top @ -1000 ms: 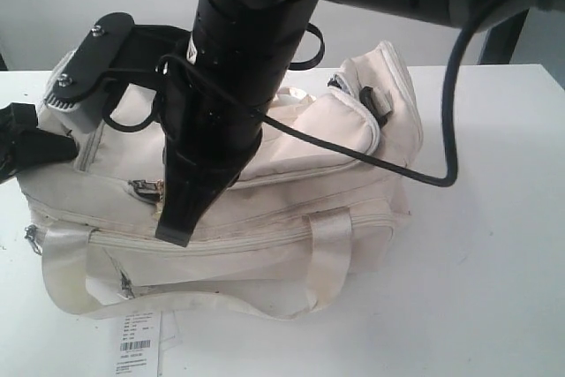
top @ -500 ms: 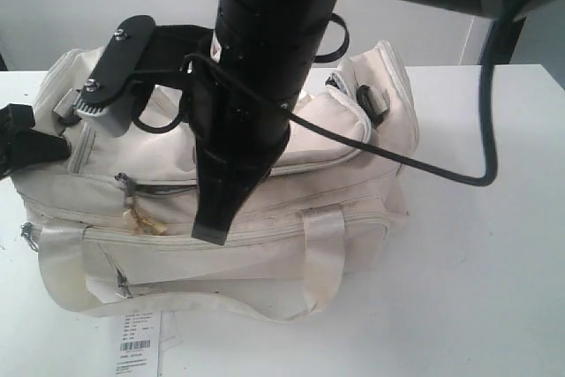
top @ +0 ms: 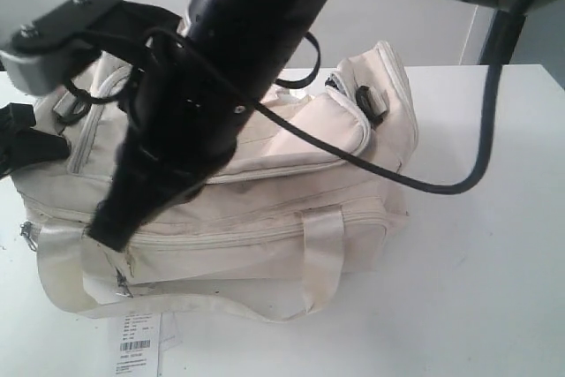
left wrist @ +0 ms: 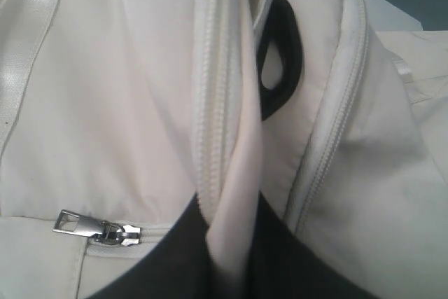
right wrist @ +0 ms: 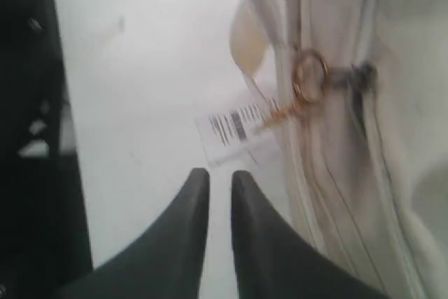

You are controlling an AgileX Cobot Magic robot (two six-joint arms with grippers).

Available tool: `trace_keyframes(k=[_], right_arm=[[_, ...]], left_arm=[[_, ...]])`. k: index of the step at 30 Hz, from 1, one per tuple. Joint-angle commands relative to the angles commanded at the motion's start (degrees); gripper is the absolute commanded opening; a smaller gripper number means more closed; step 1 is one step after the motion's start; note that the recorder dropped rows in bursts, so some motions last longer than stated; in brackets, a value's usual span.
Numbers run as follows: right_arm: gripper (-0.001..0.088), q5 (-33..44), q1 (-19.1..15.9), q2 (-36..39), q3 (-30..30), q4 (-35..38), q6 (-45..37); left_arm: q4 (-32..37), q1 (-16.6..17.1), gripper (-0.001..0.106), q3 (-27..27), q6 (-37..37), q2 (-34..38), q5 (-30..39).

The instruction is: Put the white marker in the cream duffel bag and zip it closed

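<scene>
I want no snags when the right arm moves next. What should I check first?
1. Is the white marker inside the cream duffel bag? Cannot tell; it shows in no view.
2. Is the right tool empty? Ok; its fingers are slightly apart with nothing between them.
3. Is the left tool steadying the bag? Ok; a cream fold is pinched between its fingers.
4. Is the zipper by the gold ring fully closed? Cannot tell; it is blurred.
5. Is the barcode tag clear of the right tool? Ok; it lies on the table, apart from the fingertips.
</scene>
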Motion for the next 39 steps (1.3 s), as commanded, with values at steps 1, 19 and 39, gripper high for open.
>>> trace_keyframes(k=[1, 19, 39], right_arm=[[0.038, -0.22, 0.0, 0.51, 0.0, 0.0, 2.15], [0.0634, -10.76, -0.13, 8.24, 0.0, -1.02, 26.66], [0.0459, -13.57, -0.13, 11.65, 0.0, -2.17, 26.69]], left_arm=[[0.0, 0.0, 0.0, 0.0, 0.0, 0.0, 0.0], [-0.16, 0.0, 0.0, 0.0, 0.0, 0.0, 1.35], [-0.26, 0.0, 0.0, 0.0, 0.0, 0.0, 1.58]])
